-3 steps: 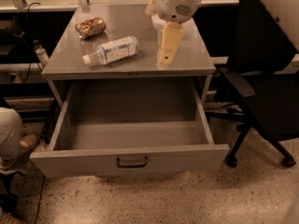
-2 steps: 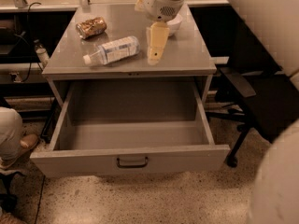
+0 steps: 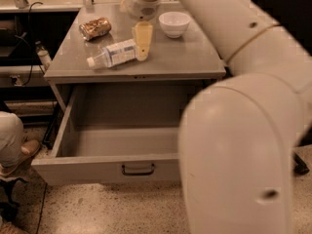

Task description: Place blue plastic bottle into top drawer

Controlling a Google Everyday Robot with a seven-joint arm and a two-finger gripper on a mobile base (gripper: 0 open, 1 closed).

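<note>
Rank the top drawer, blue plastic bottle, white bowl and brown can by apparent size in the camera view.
1. top drawer, by far the largest.
2. blue plastic bottle, lying on its side, with the gripper beside its base end.
3. white bowl and brown can look about alike, so they are left unranked.

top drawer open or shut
Open: the top drawer is pulled out below the cabinet top. The gripper hangs beside the blue plastic bottle lying up there.

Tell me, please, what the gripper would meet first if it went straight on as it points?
The gripper points down, just right of the bottle, at its base end. Straight on, it would likely meet the bare cabinet top first, perhaps grazing the bottle; depth is unclear.
</note>
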